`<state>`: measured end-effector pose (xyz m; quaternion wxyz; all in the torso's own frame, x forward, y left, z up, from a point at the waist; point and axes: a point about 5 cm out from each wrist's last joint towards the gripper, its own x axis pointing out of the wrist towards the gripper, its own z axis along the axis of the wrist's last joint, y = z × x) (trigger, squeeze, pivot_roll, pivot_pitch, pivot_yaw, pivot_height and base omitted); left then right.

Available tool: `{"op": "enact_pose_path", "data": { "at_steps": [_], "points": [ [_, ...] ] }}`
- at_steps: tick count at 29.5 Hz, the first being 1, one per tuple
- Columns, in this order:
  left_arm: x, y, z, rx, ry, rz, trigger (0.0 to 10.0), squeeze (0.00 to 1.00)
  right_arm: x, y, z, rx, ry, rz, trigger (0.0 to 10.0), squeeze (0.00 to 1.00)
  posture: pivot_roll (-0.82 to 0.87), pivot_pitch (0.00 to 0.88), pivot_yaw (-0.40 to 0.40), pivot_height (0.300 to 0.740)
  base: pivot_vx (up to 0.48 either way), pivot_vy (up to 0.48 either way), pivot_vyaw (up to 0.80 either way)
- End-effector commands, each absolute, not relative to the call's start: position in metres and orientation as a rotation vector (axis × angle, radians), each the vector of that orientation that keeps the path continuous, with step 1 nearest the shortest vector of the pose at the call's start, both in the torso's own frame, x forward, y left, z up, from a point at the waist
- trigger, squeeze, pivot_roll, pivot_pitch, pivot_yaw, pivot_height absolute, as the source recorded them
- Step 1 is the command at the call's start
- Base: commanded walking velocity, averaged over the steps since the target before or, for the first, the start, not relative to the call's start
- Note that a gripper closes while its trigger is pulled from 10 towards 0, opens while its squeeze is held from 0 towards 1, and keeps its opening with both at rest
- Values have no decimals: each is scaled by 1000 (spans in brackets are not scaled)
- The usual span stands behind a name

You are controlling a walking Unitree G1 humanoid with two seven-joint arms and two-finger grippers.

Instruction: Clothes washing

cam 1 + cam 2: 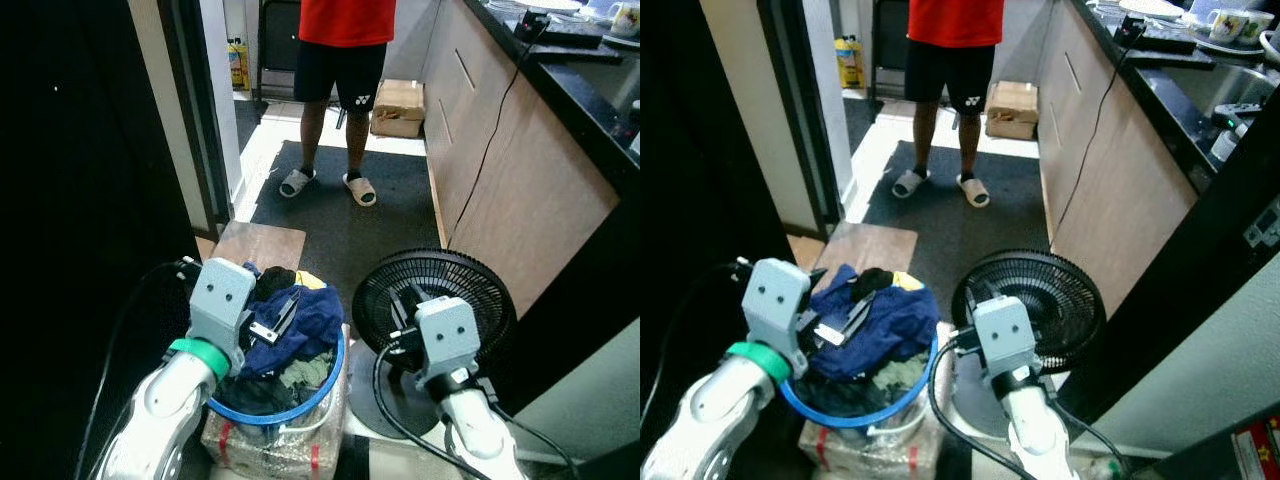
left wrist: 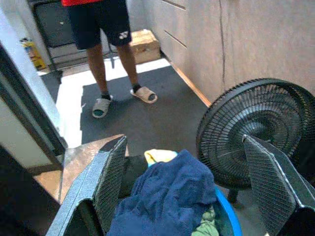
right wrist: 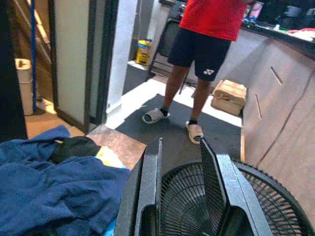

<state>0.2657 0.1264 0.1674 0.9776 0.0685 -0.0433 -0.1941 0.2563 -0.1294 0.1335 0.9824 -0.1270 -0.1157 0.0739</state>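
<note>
In your left eye view, the blue basket (image 1: 325,392) sits low in the middle, heaped with laundry, on a plastic-wrapped bundle (image 1: 270,448). A dark blue garment (image 1: 300,325) lies on top, with a black piece (image 1: 273,282) and a bit of yellow cloth (image 1: 312,281) behind it. Your left gripper (image 1: 282,318) hangs over the heap, its fingers spread apart and closed on nothing. To the robot's right of the basket stands a black floor fan (image 1: 440,300); your right arm (image 1: 450,345) is in front of it. A person in a red shirt and dark shorts (image 1: 339,72) stands on the dark mat (image 1: 350,225) in pale slippers. A white logo sits on the shorts' hem, too small for you to read.

In your right eye view, a cardboard box (image 1: 1011,108) lies by the wooden cabinet (image 1: 1110,190), and a yellow bottle (image 1: 848,62) stands beyond the doorway.

Your left wrist view looks between two wide-set fingers (image 2: 110,182) at the blue garment, the fan just beside it. Here the shorts' logo shows as white letters you cannot make out.

Your right wrist view shows the right gripper (image 3: 181,152) over the fan's grille, its two fingers close with a narrow gap between them, gripping nothing. The laundry lies off to one side.
</note>
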Motion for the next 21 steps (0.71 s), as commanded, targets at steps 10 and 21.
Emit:
{"op": "enact_pose_path", "data": {
  "at_steps": [10, 21],
  "points": [
    [270, 122, 164, 144, -76, -425, 10000, 0, 252, -133, 131, -253, -218, 104, 10000, 0, 6, 0, 85, 740, 0, 0, 0],
    [270, 131, 158, 160, -55, -373, 10000, 0, 258, -126, 130, -245, -219, 132, 10000, 0, 30, 0, 72, 740, 0, 0, 0]
  ]
}}
